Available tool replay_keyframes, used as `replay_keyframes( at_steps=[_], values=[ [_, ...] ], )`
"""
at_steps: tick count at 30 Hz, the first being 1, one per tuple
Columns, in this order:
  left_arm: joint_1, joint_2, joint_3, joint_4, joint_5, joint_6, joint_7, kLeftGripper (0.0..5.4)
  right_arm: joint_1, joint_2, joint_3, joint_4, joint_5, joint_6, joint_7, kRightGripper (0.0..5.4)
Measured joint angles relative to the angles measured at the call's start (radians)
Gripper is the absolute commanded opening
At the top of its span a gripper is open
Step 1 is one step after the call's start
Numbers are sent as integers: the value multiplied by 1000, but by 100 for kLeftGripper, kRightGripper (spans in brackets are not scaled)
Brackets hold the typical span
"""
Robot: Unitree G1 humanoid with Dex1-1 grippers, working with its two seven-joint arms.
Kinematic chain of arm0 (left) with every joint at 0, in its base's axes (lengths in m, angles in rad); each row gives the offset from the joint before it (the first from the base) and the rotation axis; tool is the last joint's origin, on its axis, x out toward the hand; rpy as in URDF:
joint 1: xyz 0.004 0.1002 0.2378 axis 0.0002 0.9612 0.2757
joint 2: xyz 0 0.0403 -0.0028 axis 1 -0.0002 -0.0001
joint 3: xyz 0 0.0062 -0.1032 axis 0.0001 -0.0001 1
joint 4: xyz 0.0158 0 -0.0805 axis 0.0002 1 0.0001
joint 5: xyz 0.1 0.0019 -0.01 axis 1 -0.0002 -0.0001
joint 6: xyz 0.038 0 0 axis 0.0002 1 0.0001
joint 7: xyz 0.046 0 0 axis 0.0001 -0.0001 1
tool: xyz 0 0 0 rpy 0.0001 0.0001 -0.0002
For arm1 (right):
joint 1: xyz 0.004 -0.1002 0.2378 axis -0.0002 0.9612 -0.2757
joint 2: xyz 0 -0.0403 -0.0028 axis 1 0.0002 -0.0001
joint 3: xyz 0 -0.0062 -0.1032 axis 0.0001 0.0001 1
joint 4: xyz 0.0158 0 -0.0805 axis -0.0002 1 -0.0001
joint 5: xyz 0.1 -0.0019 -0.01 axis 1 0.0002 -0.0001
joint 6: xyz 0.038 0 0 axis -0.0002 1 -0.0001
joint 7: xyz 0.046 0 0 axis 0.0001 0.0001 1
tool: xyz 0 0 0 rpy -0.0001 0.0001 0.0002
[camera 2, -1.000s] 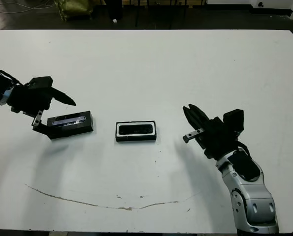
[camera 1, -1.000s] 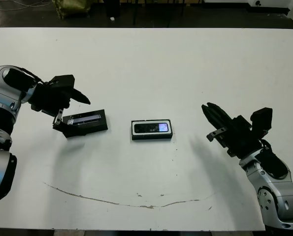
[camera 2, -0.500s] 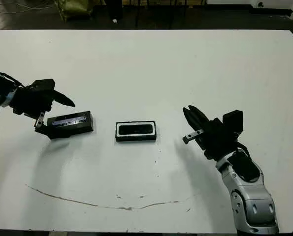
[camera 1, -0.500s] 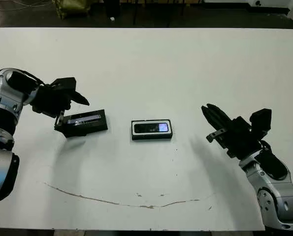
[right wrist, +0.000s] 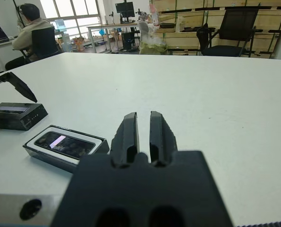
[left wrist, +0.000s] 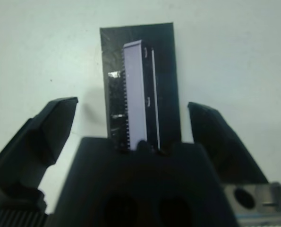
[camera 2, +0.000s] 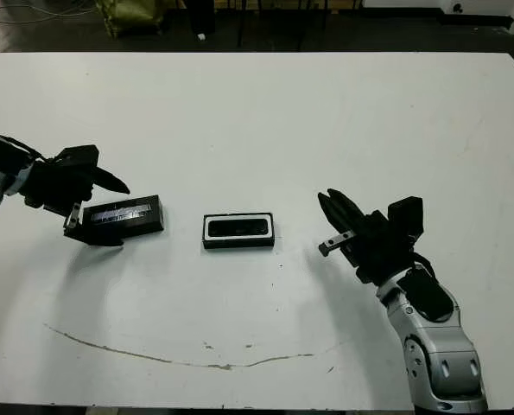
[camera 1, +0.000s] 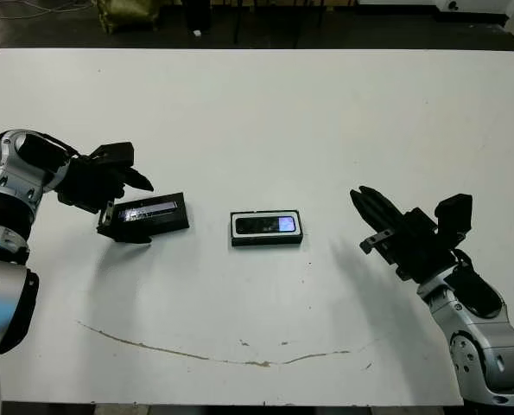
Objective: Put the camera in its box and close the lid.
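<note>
The box (camera 1: 266,228), a black tray lined in white, lies at the table's middle. The camera (camera 1: 268,225) rests inside it with its bluish screen up. Both also show in the right wrist view, the box (right wrist: 46,152) holding the camera (right wrist: 62,142). To the left lies the lid (camera 1: 149,214), black with a shiny strip on top. My left gripper (camera 1: 123,206) is open, with one finger on each side of the lid's (left wrist: 141,61) left end. Neither finger is pressed against it. My right gripper (camera 1: 359,196) hovers right of the box, shut on nothing.
A thin brown scratch (camera 1: 222,353) runs across the table near its front edge. Beyond the table's far side, a person (right wrist: 32,29) sits at a desk, and an office chair (right wrist: 229,29) stands by wooden shelves.
My left gripper has sunk and drawn slightly left, settling around the lid's left end. The right gripper has drifted a little toward the box. Box, camera and lid have not moved.
</note>
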Motion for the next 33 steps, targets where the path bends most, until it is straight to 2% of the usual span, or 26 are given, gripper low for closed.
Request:
replay_keyframes(
  at_steps=[20,28,33],
  values=[
    [-1,14,0,53,36,-59,57,539,1,0,1,5,23,10,10,0],
    [-9,30,-11,81,48,-16,-16,539,2,1,-3,8,45,11,12,0],
    [-8,40,-14,83,51,-35,-61,539,3,1,-2,8,46,11,12,0]
  ],
)
